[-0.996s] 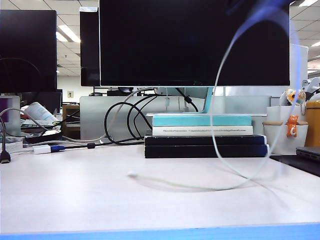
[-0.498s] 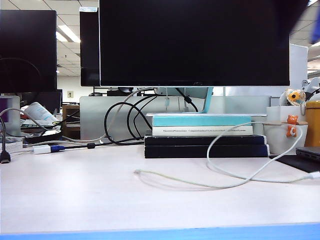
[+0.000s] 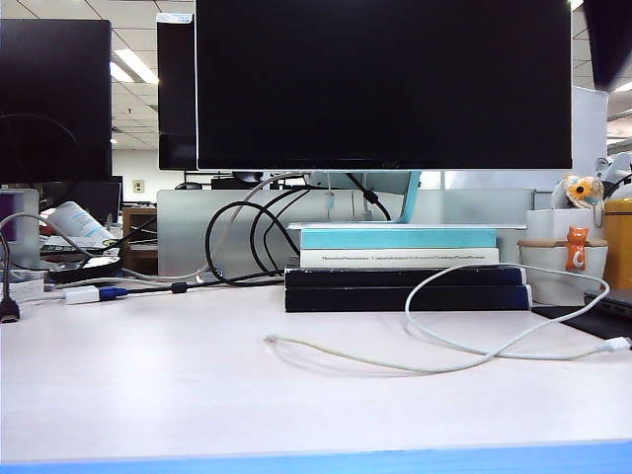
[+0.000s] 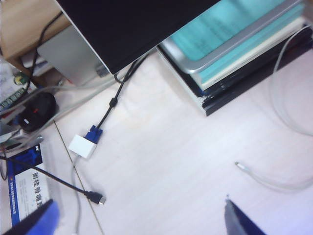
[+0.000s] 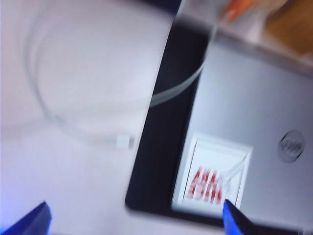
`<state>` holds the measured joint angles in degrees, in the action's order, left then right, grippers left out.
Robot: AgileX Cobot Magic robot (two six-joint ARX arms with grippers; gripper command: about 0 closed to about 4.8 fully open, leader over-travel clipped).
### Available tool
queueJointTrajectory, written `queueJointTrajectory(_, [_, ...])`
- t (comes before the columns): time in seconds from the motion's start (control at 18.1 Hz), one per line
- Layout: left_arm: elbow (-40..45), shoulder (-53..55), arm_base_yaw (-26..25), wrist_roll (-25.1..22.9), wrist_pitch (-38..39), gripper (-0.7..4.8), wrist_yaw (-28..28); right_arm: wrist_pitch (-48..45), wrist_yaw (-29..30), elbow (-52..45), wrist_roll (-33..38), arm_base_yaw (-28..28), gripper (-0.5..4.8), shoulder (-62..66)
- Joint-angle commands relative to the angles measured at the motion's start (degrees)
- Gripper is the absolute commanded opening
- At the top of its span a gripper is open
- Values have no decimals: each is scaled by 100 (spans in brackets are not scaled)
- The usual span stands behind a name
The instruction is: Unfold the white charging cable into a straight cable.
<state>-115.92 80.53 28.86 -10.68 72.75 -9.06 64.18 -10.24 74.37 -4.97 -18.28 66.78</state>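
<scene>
The white charging cable (image 3: 434, 369) lies loose on the pale table (image 3: 148, 395). One end (image 3: 269, 339) rests near the middle, and its plug (image 3: 617, 344) sits at the right edge, with a loop arching up before the books. In the left wrist view my left gripper (image 4: 139, 223) hovers open above bare table, the cable's near end (image 4: 237, 165) just beyond one fingertip. In the right wrist view my right gripper (image 5: 134, 223) is open over the table's right side, apart from the cable's plug (image 5: 124, 142). Neither gripper holds anything. A dark blur (image 3: 607, 35) fills the exterior view's top right corner.
A stack of books (image 3: 405, 286) props a large monitor (image 3: 385, 84) behind the cable. Black cables (image 3: 247, 237) and a white adapter with a blue plug (image 3: 83, 294) lie at the left. A silver laptop (image 5: 259, 112) and white cups (image 3: 563, 267) occupy the right.
The cable, held high in the air at the right a second ago, has dropped onto the table. Its plug now lies at the right edge.
</scene>
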Motion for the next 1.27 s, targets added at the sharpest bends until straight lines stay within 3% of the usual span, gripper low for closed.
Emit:
queueJointTrajectory(0.06, [1226,-1292,-564,236,-835,479,24,-608,4,-232,160,37,479,-839])
queueJointTrajectory(0.33, [4124,-3399,-2159,129,-1860,479,1047,-1174,614,-855,501,289,479,-2004])
queueJointTrajectory(0.44, [5370,-4323,-2682,354,-2496,479,1666,-1895,549,-1329,525,289,479,-2677])
queueJointTrajectory(0.55, [6437,-5217,-3167,520,-3156,479,1847,-2776,549,-1912,525,282,479,-3477])
queueJointTrajectory(0.72, [7392,-6120,-3582,815,-3923,479,2667,-3866,573,-2927,540,282,479,-4485])
queueJointTrajectory(0.89, [8087,-6354,-3617,1488,-4627,479,2673,-4964,1086,-4076,1399,245,479,-5064])
queueJointTrajectory(1.0, [8382,-6358,-3617,1578,-4767,479,2509,-5650,1163,-4708,1681,245,479,-5226])
queueJointTrajectory(1.11, [8719,-6463,-3617,1585,-5010,479,2400,-6511,1298,-5442,1869,243,389,-5257])
queueJointTrajectory(1.22, [9228,-7095,-3617,1561,-5661,194,2354,-7632,1252,-6260,1961,240,118,-5272])
queueJointTrajectory(1.27, [9401,-7473,-3613,1558,-5914,137,2524,-7965,1189,-6349,1923,240,24,-5309])
